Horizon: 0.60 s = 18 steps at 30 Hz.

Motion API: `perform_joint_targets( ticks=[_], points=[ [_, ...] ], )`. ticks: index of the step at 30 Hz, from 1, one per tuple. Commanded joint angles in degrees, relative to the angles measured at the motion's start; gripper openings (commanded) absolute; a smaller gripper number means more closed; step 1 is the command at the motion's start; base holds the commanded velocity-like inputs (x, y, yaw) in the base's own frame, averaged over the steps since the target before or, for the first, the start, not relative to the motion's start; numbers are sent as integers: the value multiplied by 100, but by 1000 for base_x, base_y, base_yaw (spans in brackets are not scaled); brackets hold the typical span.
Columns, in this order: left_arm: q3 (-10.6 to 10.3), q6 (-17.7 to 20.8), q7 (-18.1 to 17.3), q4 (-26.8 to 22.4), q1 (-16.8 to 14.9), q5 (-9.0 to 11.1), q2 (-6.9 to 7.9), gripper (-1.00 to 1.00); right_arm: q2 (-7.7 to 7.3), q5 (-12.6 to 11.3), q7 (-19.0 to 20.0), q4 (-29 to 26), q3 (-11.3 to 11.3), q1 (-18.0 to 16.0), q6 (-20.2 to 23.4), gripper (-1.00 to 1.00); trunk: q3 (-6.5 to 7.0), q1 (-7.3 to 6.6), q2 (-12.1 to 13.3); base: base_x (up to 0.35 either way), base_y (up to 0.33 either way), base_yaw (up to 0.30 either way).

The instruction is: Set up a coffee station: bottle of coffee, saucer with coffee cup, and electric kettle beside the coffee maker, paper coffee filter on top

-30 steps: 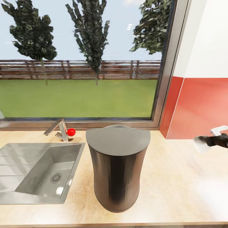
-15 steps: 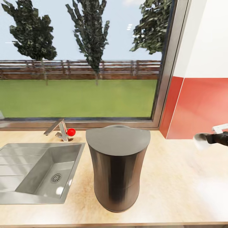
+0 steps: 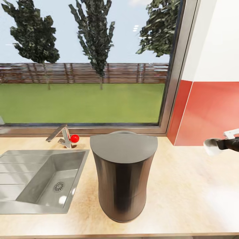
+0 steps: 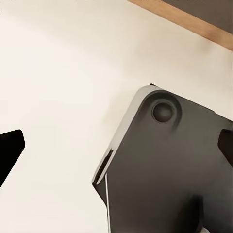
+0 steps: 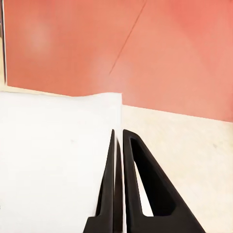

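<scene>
The coffee maker [image 3: 122, 172], a tall dark grey waisted cylinder with a flat top, stands on the light wood kitchen countertop [image 3: 186, 189] in the middle of the head view. At the far right edge, well to the right of the coffee maker and about level with its top, my right gripper [image 3: 218, 145] is shut on a white paper coffee filter [image 3: 209, 146]. In the right wrist view the black fingers [image 5: 127, 194] pinch the edge of the white filter [image 5: 53, 160]. My left gripper [image 4: 116, 155] is open, with its black fingertips far apart over a pale surface and a dark grey robot part.
A steel sink [image 3: 20, 207] with a faucet [image 3: 61, 134] and red knob lies left of the coffee maker. A large window runs behind the counter. A red backsplash wall [image 3: 212, 113] stands at the right, close behind the right gripper.
My right gripper with the white filter has risen slightly and drifted a little to the right. The coffee maker has not moved.
</scene>
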Motion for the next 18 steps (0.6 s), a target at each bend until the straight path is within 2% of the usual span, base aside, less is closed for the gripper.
perform_joint_targets(
  ticks=[1, 18],
  points=[
    [-8, -5, -28, -8, 1, 45, -2, 100, 5, 13, 78, -11, -47, -7, 34, -100, -12, 4, -12, 0, 0, 0],
    [-17, 3, -28, -8, 1, 45, -7, 100, 5, 13, 90, -204, -40, -7, 49, -100, -12, 4, -12, 0, 0, 0]
  ],
)
